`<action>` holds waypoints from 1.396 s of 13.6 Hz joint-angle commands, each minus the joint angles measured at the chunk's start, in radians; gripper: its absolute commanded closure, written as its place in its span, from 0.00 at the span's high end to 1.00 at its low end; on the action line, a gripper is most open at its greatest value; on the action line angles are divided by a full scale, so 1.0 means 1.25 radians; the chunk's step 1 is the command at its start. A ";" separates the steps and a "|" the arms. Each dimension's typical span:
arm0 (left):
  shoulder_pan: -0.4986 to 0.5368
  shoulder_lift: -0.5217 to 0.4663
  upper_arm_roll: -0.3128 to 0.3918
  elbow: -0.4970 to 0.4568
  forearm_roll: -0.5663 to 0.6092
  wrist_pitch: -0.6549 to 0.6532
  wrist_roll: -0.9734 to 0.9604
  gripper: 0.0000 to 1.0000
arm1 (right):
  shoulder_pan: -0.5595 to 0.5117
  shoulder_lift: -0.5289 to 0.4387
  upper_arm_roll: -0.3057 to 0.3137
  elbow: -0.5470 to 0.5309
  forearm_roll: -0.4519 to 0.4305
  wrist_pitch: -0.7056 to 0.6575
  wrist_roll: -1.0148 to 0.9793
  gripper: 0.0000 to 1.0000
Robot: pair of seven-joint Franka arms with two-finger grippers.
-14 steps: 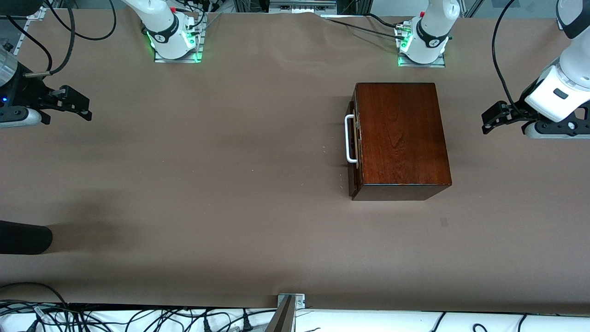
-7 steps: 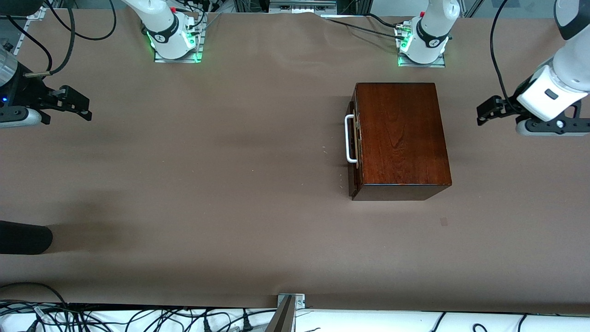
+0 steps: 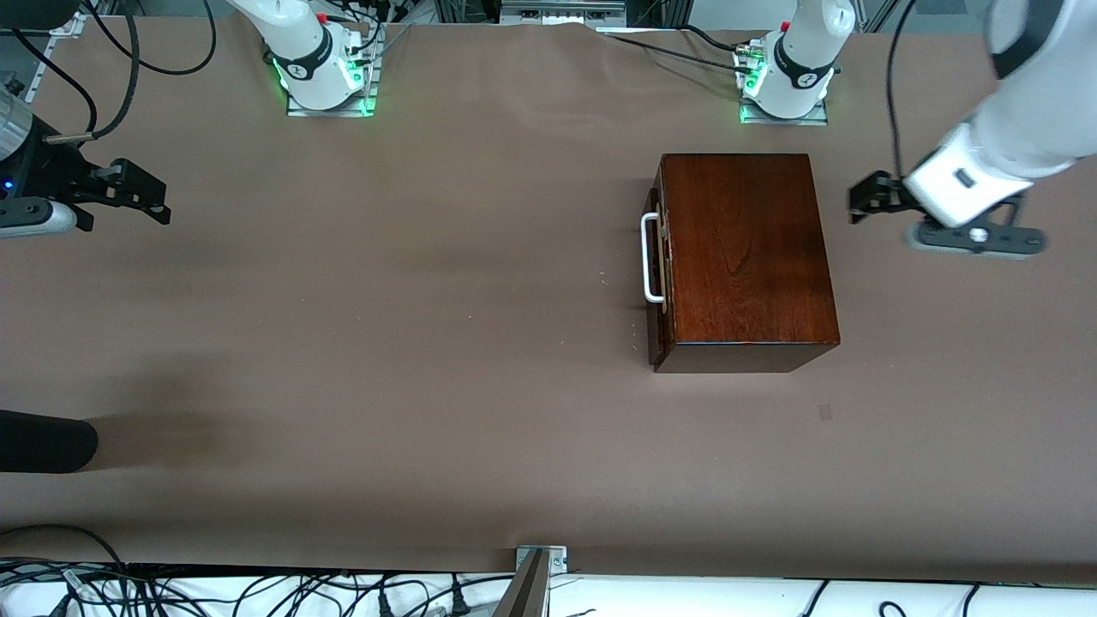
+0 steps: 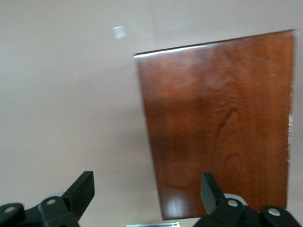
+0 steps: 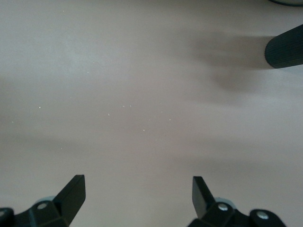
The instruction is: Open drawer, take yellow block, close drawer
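Observation:
The dark reddish-brown wooden box (image 3: 746, 257) stands on the table in front of the left arm's base. Its drawer (image 3: 658, 287) is shut, and the white U-shaped handle (image 3: 651, 257) faces the right arm's end of the table. The yellow block is hidden. My left gripper (image 3: 861, 206) is open and empty, in the air by the box's back edge at the left arm's end. The left wrist view shows the box top (image 4: 218, 123) past the open left gripper (image 4: 147, 184). My right gripper (image 3: 146, 195) is open and empty at the right arm's end, waiting; its wrist view (image 5: 137, 187) shows bare table.
A black cylindrical object (image 3: 43, 441) pokes in at the right arm's end, nearer the front camera; it also shows in the right wrist view (image 5: 284, 47). A small tape mark (image 3: 824, 412) lies on the table nearer the front camera than the box. Brown table covering (image 3: 386, 300) lies around the box.
My left arm has moved from the table's end toward the box, staying open. The box, drawer and right arm have not moved.

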 commanded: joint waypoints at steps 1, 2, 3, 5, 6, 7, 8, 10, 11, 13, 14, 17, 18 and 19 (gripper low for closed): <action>-0.074 0.046 -0.037 0.032 -0.007 0.023 -0.064 1.00 | -0.003 -0.002 0.000 0.006 0.004 -0.004 0.006 1.00; -0.095 0.059 -0.051 0.033 -0.007 0.048 -0.113 1.00 | -0.003 -0.001 0.001 0.006 0.005 -0.004 0.005 1.00; -0.123 0.080 -0.061 0.049 -0.002 0.068 -0.165 1.00 | -0.003 -0.001 0.000 0.006 0.005 -0.004 0.005 1.00; -0.190 0.146 -0.066 0.103 0.009 0.083 -0.259 1.00 | -0.003 -0.002 0.001 0.006 0.005 -0.003 0.005 1.00; -0.221 0.176 -0.066 0.124 0.009 0.085 -0.306 1.00 | -0.003 -0.001 0.000 0.006 0.005 -0.003 0.005 1.00; -0.237 0.201 -0.066 0.129 0.010 0.089 -0.335 1.00 | -0.003 -0.002 0.000 0.006 0.005 -0.004 0.005 1.00; -0.264 0.221 -0.066 0.125 0.012 0.108 -0.360 1.00 | -0.003 -0.001 0.000 0.006 0.005 -0.004 0.005 1.00; -0.308 0.254 -0.066 0.119 0.053 0.114 -0.424 1.00 | -0.003 -0.001 0.000 0.006 0.004 -0.004 0.005 1.00; -0.329 0.270 -0.066 0.113 0.062 0.115 -0.455 1.00 | -0.003 -0.002 0.000 0.006 0.005 -0.004 0.005 1.00; -0.349 0.300 -0.066 0.092 0.063 0.119 -0.494 1.00 | -0.003 -0.002 0.000 0.006 0.004 -0.004 0.005 1.00; -0.360 0.304 -0.066 0.058 0.073 0.134 -0.505 1.00 | -0.003 -0.002 0.000 0.006 0.004 -0.004 0.005 1.00; -0.395 0.307 -0.066 -0.028 0.155 0.212 -0.586 1.00 | -0.003 -0.001 0.000 0.006 0.004 -0.004 0.005 1.00; -0.397 0.318 -0.066 -0.037 0.170 0.226 -0.597 1.00 | -0.003 -0.001 0.000 0.006 0.004 -0.004 0.005 1.00; -0.397 0.324 -0.066 -0.038 0.187 0.233 -0.599 1.00 | -0.003 -0.001 0.000 0.006 0.004 -0.004 0.005 1.00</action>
